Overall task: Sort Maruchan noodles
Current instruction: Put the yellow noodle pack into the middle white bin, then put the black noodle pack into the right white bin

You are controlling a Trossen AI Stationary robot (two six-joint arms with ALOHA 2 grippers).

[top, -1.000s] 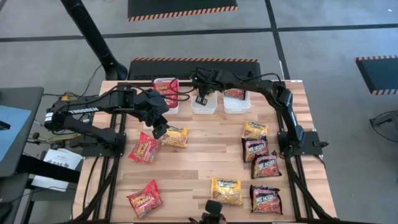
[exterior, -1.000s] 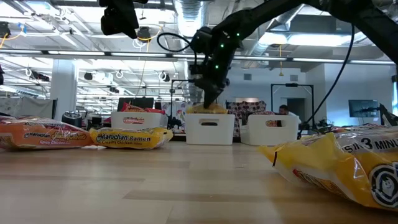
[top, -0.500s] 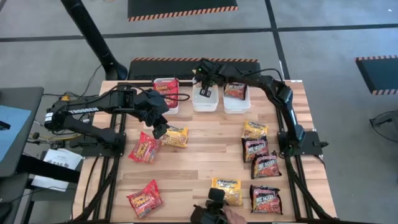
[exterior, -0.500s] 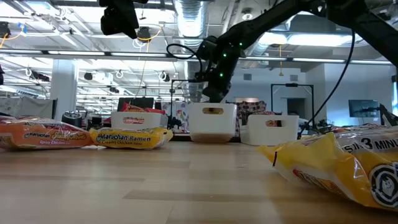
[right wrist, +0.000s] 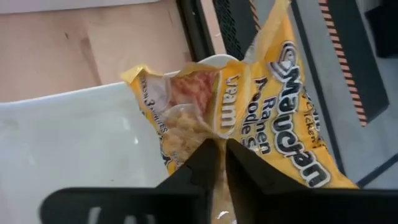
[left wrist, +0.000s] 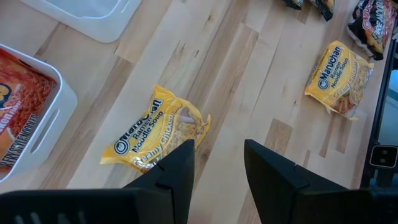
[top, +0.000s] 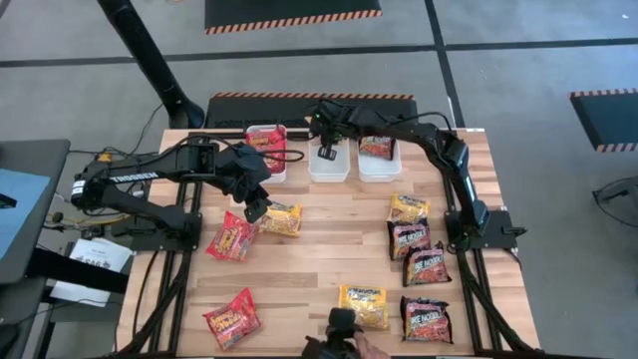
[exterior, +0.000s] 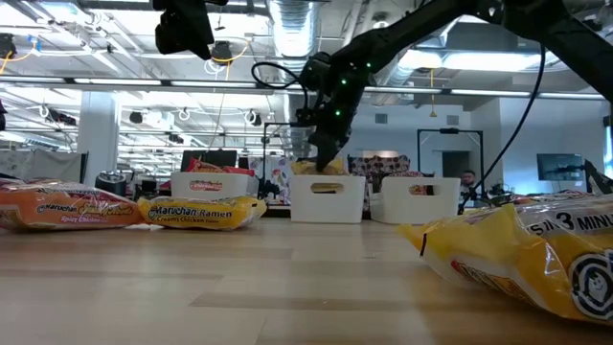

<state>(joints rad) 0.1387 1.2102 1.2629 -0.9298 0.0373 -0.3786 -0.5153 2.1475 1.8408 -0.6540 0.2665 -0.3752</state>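
**Yellow Packet at Middle Bin**

The counter (top: 329, 249) carries three white bins at its far edge and loose noodle packets. My right claw (right wrist: 219, 152) sits over the middle bin (top: 329, 165), fingers nearly together, pinching a yellow packet (right wrist: 267, 124) above the bin's rim. My left claw (left wrist: 217, 165) hovers open over another yellow packet (left wrist: 158, 134).

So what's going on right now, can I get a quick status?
Right end effector over middle white tray, pinching yellow noodle packet. Left end effector open, above another yellow packet. Nothing blocking.
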